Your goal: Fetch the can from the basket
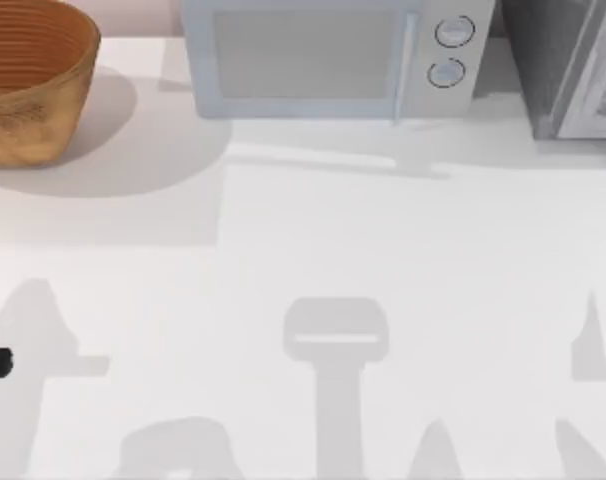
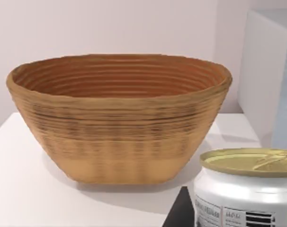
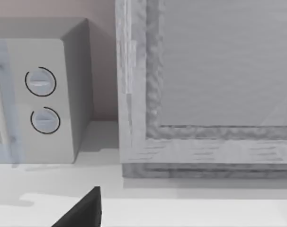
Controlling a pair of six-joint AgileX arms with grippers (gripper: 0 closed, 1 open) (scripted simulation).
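Plainly, the white table (image 1: 313,230) is the biggest thing here, one of it. At its back stand one microwave (image 1: 328,55) with two round dials, one grey framed panel (image 1: 568,65) at the right, and one basket (image 1: 28,75) at the far left corner. The basket looks empty in the left wrist view. The one can (image 2: 245,191) is already outside it, upright with its tan-gold end up, close to the left wrist camera and apart from the basket. A dark part of the left gripper (image 2: 180,213) lies just beside the can. Whether it clasps the can I cannot tell, nor whether the can rests on the table. I judge the lift-out done and the carry-away in hand. The next move calls for keeping the can level and clear of the rim. The right gripper (image 3: 82,212) sits parked near the panel, its state untold.
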